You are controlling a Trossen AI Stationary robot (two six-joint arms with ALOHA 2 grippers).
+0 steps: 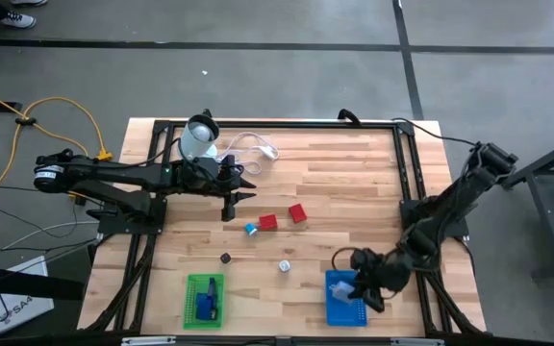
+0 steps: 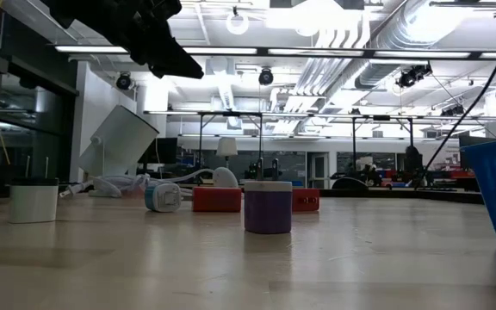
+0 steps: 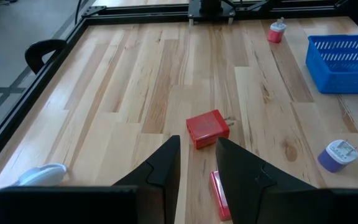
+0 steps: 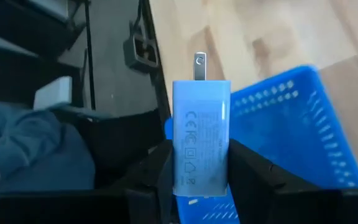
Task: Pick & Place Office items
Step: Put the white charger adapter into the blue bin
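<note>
My right gripper (image 1: 362, 286) hovers over the blue basket (image 1: 342, 300) at the near right, shut on a light blue plug adapter (image 4: 201, 134). Near the table's middle left, my left gripper (image 1: 231, 199) hangs above the table with a narrow gap between its fingers (image 3: 166, 163) and nothing in it. Loose office items lie flat on the wood: two red blocks (image 1: 298, 212) (image 1: 267, 222), a blue-white piece (image 1: 251, 229), a dark round piece (image 1: 226, 258) and a grey-white round piece (image 1: 284, 266). A blue item rests in the green basket (image 1: 205, 300). My right gripper pinches the adapter's two narrow sides (image 4: 179, 158) between its two fingers, on the half away from the prongs. The fingers slant downward and lie along the body, with the metal prongs (image 4: 199, 62) pointing away from the wrist. The adapter is lifted clear above the blue basket's rim (image 4: 272, 93).
A white desk lamp (image 1: 198, 137) and a coiled white cable (image 1: 248, 146) sit at the far left. A dark metal frame (image 1: 407, 173) runs along the table's edges. Bare wood stretches across the far right and the middle near edge.
</note>
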